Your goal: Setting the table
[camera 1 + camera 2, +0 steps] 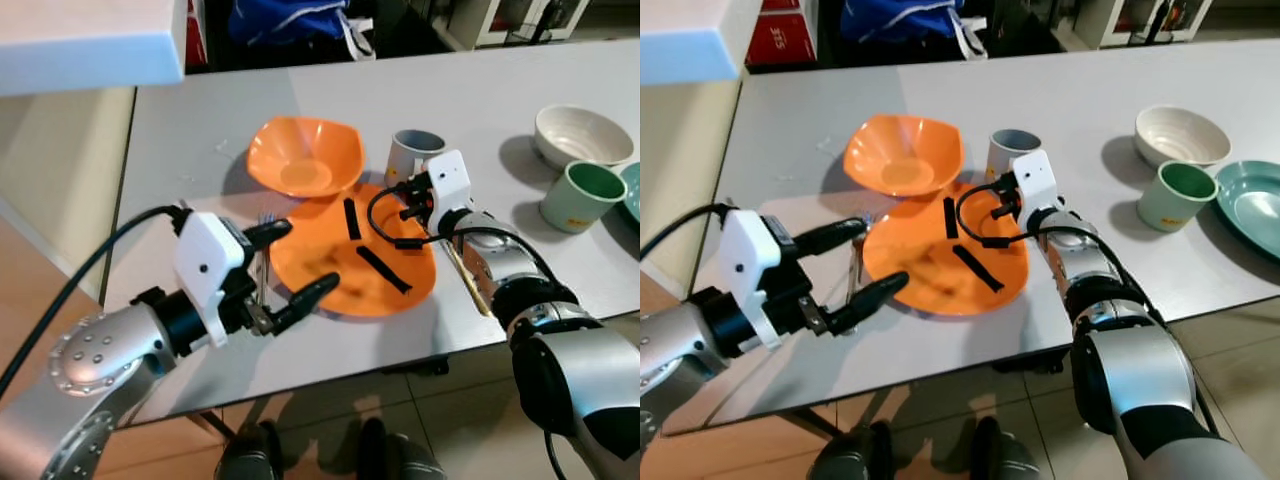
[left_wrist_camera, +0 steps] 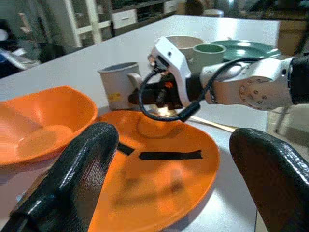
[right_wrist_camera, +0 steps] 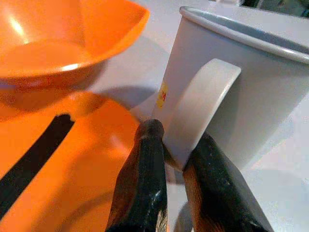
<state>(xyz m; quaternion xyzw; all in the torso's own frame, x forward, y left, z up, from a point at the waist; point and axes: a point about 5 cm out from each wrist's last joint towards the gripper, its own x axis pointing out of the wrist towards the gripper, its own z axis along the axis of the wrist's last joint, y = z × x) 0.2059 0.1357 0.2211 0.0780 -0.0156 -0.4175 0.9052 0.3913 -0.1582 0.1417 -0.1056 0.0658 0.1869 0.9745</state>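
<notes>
A pale mug (image 1: 416,150) stands upright on the grey table (image 1: 180,130), just behind the orange plate (image 1: 330,270). My right gripper (image 3: 177,141) is shut on the mug's handle (image 3: 199,104), pinching it from both sides. An orange bowl (image 1: 305,155) sits to the left of the mug, touching the plate's far edge. Two black strips (image 1: 384,269) lie on the plate. My left gripper (image 1: 308,257) hangs open over the plate's left rim, with nothing held. Under it, a fork (image 1: 852,268) lies on the table beside the plate.
At the far right stand a white bowl (image 1: 583,135), a green cup (image 1: 580,195) and a teal plate (image 1: 1252,205). A metal spoon lies right of the orange plate, under my right arm. The table's near edge (image 1: 330,370) runs close below the plate.
</notes>
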